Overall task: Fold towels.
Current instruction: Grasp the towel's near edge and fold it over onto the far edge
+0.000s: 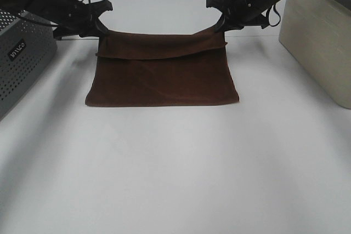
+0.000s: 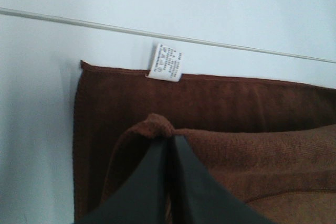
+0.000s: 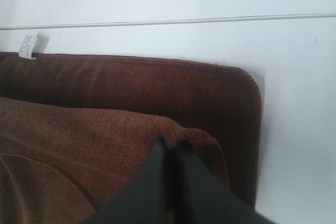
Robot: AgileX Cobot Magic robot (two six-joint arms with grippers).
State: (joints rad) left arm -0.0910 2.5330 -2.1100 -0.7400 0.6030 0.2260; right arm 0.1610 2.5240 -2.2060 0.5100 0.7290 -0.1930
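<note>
A dark reddish-brown towel (image 1: 164,78) lies on the white table, its near edge lifted and carried back over the rest. My left gripper (image 1: 100,27) is shut on the near left corner, and in the left wrist view the gripper (image 2: 168,142) pinches a fold of towel (image 2: 236,108) with a white tag (image 2: 165,62) beyond it. My right gripper (image 1: 222,24) is shut on the near right corner. The right wrist view shows that gripper (image 3: 170,148) clamped on the towel (image 3: 105,93), the tag (image 3: 27,46) far off.
A grey perforated bin (image 1: 19,53) stands at the left edge. A beige box (image 1: 321,42) sits at the right. Bare white table (image 1: 175,173) spreads in front of the towel.
</note>
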